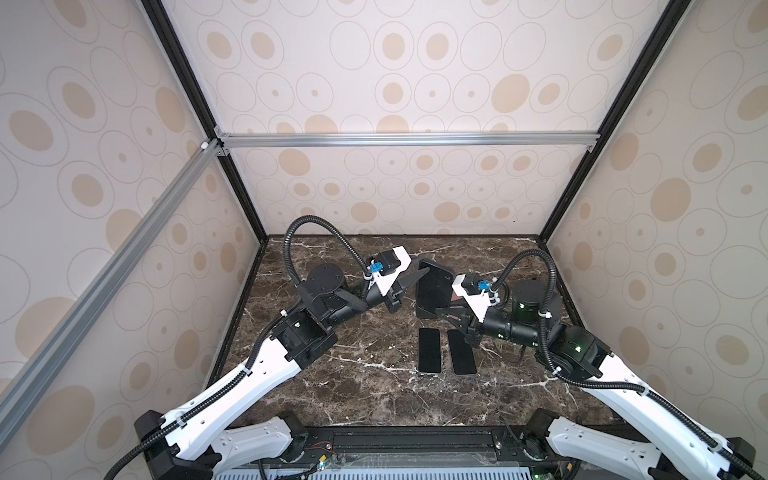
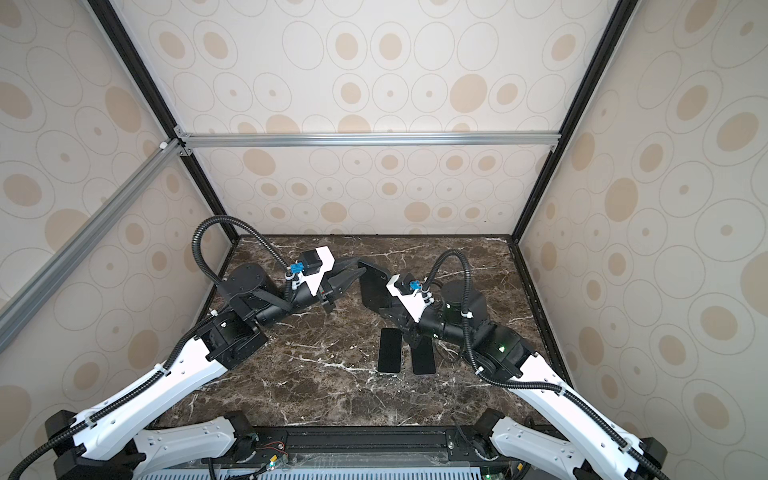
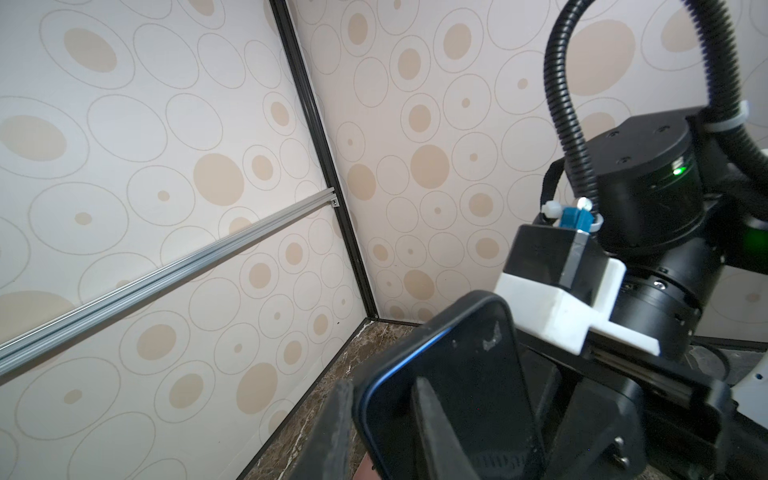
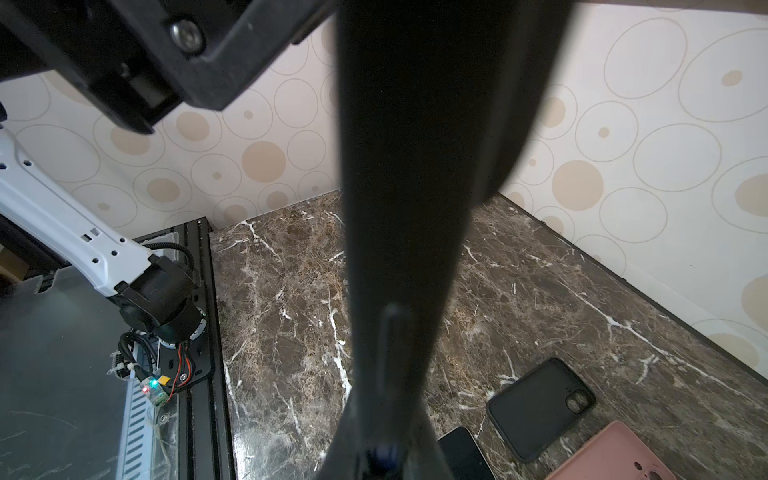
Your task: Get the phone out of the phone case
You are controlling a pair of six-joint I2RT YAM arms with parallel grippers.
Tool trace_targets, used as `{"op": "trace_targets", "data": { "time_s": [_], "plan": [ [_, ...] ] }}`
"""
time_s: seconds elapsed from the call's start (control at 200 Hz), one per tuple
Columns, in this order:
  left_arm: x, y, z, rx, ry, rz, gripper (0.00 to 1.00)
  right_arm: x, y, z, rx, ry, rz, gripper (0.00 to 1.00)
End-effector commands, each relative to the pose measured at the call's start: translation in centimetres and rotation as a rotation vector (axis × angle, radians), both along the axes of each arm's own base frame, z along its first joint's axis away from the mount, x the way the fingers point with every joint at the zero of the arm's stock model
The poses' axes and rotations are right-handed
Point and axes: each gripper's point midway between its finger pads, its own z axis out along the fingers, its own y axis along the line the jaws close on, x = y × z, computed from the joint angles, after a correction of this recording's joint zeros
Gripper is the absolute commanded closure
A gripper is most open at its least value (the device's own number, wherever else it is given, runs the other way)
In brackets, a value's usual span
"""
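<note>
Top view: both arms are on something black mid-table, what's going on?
The right gripper is clamped on a cased phone, holding it upright mid-table. The left gripper straddles its top edge, one finger across the screen, one outside the case rim; whether it pinches is unclear. The phone is still in its case. A black phone case, a pink phone case and two bare phones lie flat nearby.

No words, brand marks, numbers or signs can be read anywhere. The phone case (image 3: 469, 299) shows only a pale scuff, not lettering, and the tabletop (image 1: 353, 386) carries nothing legible.
</note>
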Motion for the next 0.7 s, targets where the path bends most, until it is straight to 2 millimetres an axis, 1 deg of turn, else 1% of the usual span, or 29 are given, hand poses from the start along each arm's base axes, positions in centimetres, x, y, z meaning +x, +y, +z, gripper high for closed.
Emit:
{"op": "trace_targets", "data": {
  "time_s": [0.0,0.1,0.13,0.39,0.51,0.695],
  "plan": [
    [-0.7,-1.9,-3.3,0.077,0.087,-0.095,0.74,-3.2,1.5,4.0,0.079,-0.173,0.205,1.0],
    [-0.9,-2.3,-4.0,0.08,0.111,-0.122,0.74,-3.4,1.5,4.1,0.079,-0.18,0.214,1.0],
    [-1.4,-2.6,-4.3,0.085,0.122,-0.159,0.73,-3.4,1.5,4.1,0.08,-0.184,0.214,1.0],
    [-2.8,-3.8,-6.9,0.13,0.196,-0.275,0.72,-3.6,1.3,4.2,0.084,-0.198,0.215,1.0],
    [-2.8,-4.0,-7.5,0.141,0.214,-0.287,0.7,-3.7,1.3,4.2,0.082,-0.201,0.218,1.0],
    [-3.1,-4.1,-7.2,0.134,0.214,-0.31,0.69,-3.9,1.2,4.1,0.083,-0.207,0.224,1.0]
  ]
}}
